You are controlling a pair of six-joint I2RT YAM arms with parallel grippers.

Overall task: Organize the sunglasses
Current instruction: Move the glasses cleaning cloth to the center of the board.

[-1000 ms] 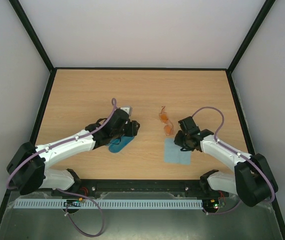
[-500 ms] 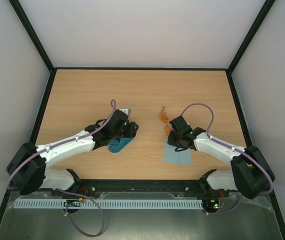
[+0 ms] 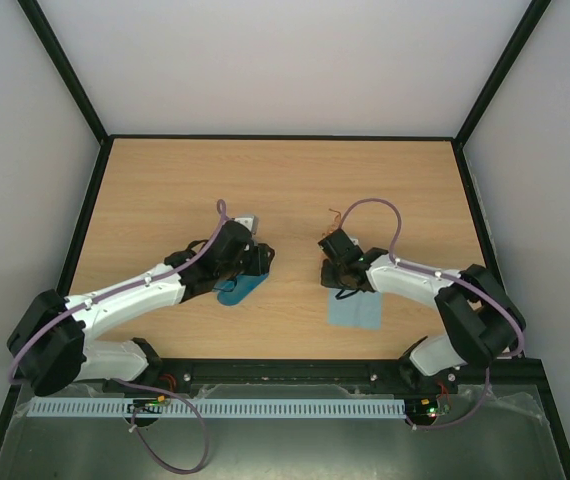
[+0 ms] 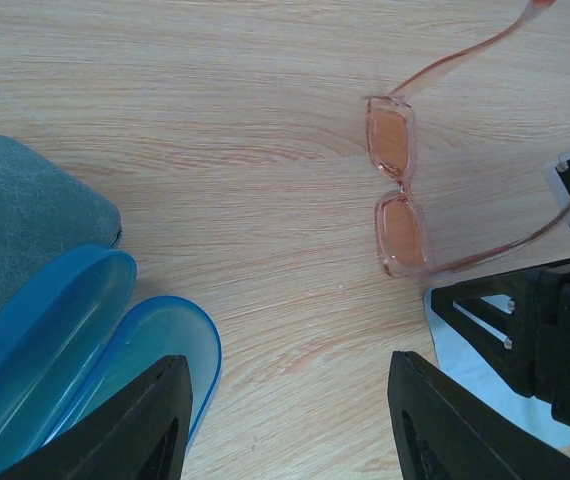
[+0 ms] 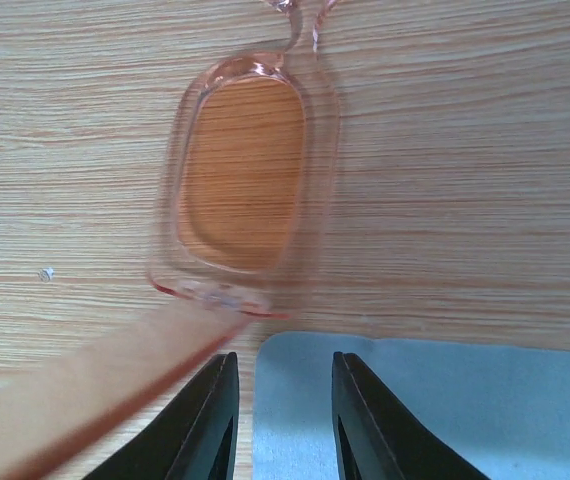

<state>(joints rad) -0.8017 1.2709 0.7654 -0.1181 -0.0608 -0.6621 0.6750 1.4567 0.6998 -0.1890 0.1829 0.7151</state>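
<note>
One pair of sunglasses (image 4: pixel 397 190) is all I can find here, with orange-pink lenses. It lies unfolded on the bare tabletop (image 4: pixel 215 100) just past the edge of the pale blue cloth (image 5: pixel 435 400), well apart from the open blue case (image 4: pixel 75 340) and the grey-green case (image 4: pixel 15 220) beside it. My right tool (image 5: pixel 283 365) hangs low over the near lens with its jaws a little apart. Only cloth shows in the gap, and one temple runs past the outside of a finger, too blurred for me to say whether it touches. My left tool (image 4: pixel 287 365) is spread wide and empty, between the blue case and the glasses. I judge the step to be picking up this pair, and the frame is thin and slick, so the grip matters more than speed. I would shift sideways until the temple or the hinge corner sits squarely between my fingers, not a lens face, which could scratch or squirt out. Then I would close gently until the plastic stops sliding. The cloth edge is close, so I should come down clear of it or it will be pinched and dragged along. The loose far temple may swing once lifted, so I should raise it slowly and level.
</note>
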